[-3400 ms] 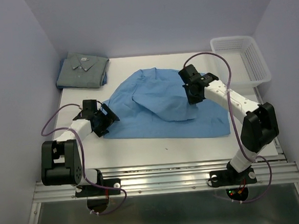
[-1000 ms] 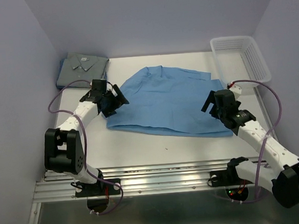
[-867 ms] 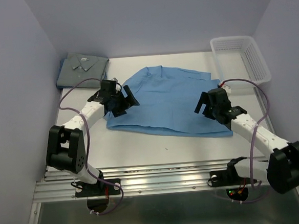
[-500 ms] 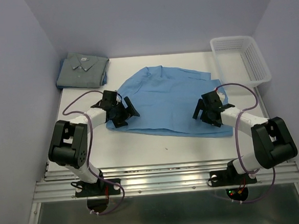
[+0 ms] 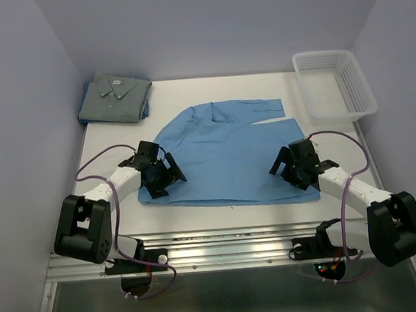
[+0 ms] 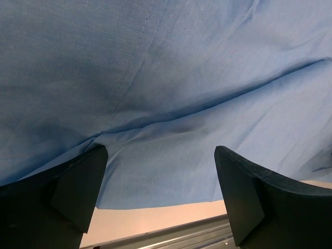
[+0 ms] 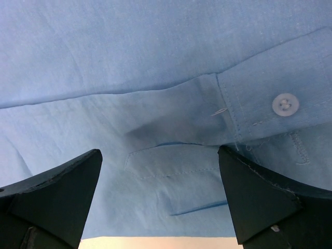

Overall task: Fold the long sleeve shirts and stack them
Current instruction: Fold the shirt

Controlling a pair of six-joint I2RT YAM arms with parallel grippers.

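- Left gripper (image 5: 165,183) is seen with its jaws wide apart and nothing held between them, low over the near-left corner of the blue shirt (image 5: 229,151).
- Right gripper (image 5: 287,173) is likewise spread wide and grips nothing; it is placed over the shirt's near-right corner.
- Whether either gripper's fingertips touch the cloth cannot be told.
- The blue shirt is laid flat in the middle of the table (image 5: 114,137), with one sleeve (image 5: 251,109) folded across its far edge.
- Its near hem is seen running almost parallel to the table's near edge. Only a narrow strip of bare table is left between the hem and the metal rail (image 5: 229,247).
- In the left wrist view, the hem is shown between the two fingers (image 6: 78,189), with creases running up from it and a slip of table below.
- In the right wrist view, a cuff (image 7: 270,111) with a white button (image 7: 285,104) is seen lying on the shirt body, its stitched edge sharp. A thin band of table is visible under the hem.
- The grey shirt (image 5: 114,97) is found folded at the far-left corner, collar up, well apart from the blue one.
- A basket (image 5: 366,91) is set at the far-right corner, near the blue shirt's sleeve end but not touching it.
- Bare table is offered to the left of the blue shirt, between it and the grey one. A smaller patch is left on the right, between the shirt's side edge and the table edge.
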